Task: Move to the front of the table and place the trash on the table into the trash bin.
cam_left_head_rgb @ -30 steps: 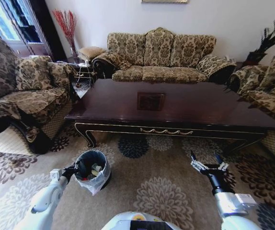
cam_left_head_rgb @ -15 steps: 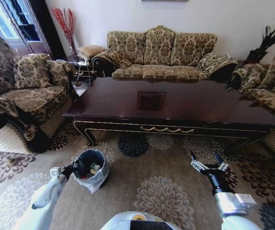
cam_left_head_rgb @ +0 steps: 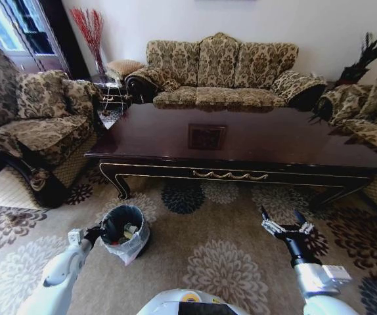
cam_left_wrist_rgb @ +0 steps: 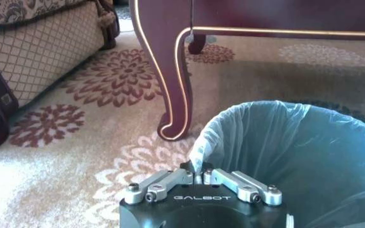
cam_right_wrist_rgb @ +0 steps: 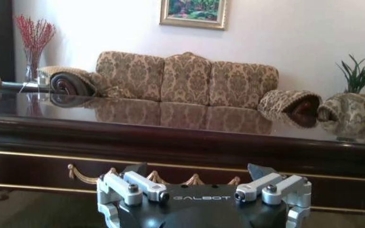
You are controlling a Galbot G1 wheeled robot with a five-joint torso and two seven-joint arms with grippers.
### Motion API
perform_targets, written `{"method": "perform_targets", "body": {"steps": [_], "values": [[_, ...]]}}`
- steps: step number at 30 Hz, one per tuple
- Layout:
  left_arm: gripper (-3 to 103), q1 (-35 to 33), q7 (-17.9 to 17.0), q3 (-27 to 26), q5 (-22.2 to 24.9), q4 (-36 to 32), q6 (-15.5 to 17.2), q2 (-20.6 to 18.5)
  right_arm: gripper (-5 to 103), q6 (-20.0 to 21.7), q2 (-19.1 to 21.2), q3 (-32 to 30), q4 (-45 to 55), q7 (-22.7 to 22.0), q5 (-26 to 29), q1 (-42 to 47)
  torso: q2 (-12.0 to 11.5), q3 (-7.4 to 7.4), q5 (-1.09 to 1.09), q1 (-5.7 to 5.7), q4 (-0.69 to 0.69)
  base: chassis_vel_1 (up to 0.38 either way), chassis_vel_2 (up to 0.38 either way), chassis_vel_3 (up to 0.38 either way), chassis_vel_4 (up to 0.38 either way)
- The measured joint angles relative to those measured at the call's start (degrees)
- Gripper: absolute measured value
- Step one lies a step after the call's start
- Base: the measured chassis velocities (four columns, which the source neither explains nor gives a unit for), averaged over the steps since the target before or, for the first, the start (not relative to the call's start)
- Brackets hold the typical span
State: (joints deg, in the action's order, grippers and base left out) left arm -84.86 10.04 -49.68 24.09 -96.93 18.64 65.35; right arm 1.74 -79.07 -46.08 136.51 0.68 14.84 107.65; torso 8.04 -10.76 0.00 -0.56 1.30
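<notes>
The dark brown table (cam_left_head_rgb: 280, 144) stands ahead of me, and its glossy top shows only reflections. The small black trash bin (cam_left_head_rgb: 124, 233) with its whitish bag sits on the carpet at my lower left, a few pieces of trash (cam_left_head_rgb: 131, 230) inside it. My left gripper (cam_left_head_rgb: 94, 233) is shut on the bin's bagged rim. The left wrist view shows this gripper (cam_left_wrist_rgb: 201, 172) pinching the bag edge of the bin (cam_left_wrist_rgb: 284, 142), near a curved table leg (cam_left_wrist_rgb: 173, 85). My right gripper (cam_left_head_rgb: 286, 226) hangs open above the carpet, empty. In the right wrist view it (cam_right_wrist_rgb: 198, 173) faces the table's apron (cam_right_wrist_rgb: 169, 137).
A patterned sofa (cam_left_head_rgb: 221, 72) stands behind the table, an armchair (cam_left_head_rgb: 37, 125) to the left and another (cam_left_head_rgb: 366, 118) to the right. A small side table (cam_left_head_rgb: 110, 92) sits at the back left. Flowered carpet (cam_left_head_rgb: 215, 262) lies open between me and the table.
The whole head picture has shifted a little, so the camera has moved. The bin stays in my left gripper and the right gripper stays open.
</notes>
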Motion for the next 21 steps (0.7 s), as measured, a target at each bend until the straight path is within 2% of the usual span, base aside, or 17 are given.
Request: {"method": "perform_targets", "body": {"steps": [8, 11, 13, 16, 19, 20, 21], "values": [[2, -0.3, -0.3, -0.2, 0.2, 0.0, -1.0, 0.1, 100, 0.0, 0.0, 0.0, 0.0, 0.0, 0.0, 0.0, -0.8, 0.73, 0.0, 0.12, 0.0, 0.0, 0.0, 0.0, 0.0], [12, -0.3, -0.6, -0.2, 0.2, 0.2, -1.6, 0.1, 100, 0.0, 0.0, 0.0, 0.0, 0.0, 0.0, 0.0, -0.8, 0.74, 0.07, 0.12, -0.01, 0.0, 0.0, 0.0, 0.0], [23, -0.4, -0.6, -0.2, 0.2, 0.3, -1.9, 0.2, 100, 0.0, 0.0, 0.0, 0.0, 0.0, 0.0, 0.0, -0.8, 0.72, -0.02, 0.1, 0.01, 0.0, 0.0, 0.0, 0.0], [28, -0.4, -0.6, -0.2, 0.2, 0.3, -1.9, 0.3, 100, 0.0, 0.0, 0.0, 0.0, 0.0, 0.0, 0.0, -0.7, 0.68, 0.01, 0.08, -0.01, 0.0, 0.0, 0.0, 0.0], [44, -0.5, -0.6, -0.2, 0.2, 0.1, -1.9, 0.3, 100, 0.0, 0.0, 0.0, 0.0, 0.0, 0.0, 0.0, -0.6, 0.6, 0.0, 0.04, -0.01, 0.0, 0.0, 0.0, 0.0], [44, -0.5, -0.6, -0.2, 0.2, 0.1, -1.9, 0.3, 100, 0.0, 0.0, 0.0, 0.0, 0.0, 0.0, 0.0, -0.6, 0.6, 0.0, 0.04, -0.01, 0.0, 0.0, 0.0, 0.0], [49, -0.5, -0.6, -0.3, 0.3, 0.1, -1.9, 0.3, 100, 0.0, 0.0, 0.0, 0.0, 0.0, 0.0, 0.0, -0.6, 0.59, 0.01, 0.04, -0.01, 0.0, 0.0, 0.0, 0.0]]}}
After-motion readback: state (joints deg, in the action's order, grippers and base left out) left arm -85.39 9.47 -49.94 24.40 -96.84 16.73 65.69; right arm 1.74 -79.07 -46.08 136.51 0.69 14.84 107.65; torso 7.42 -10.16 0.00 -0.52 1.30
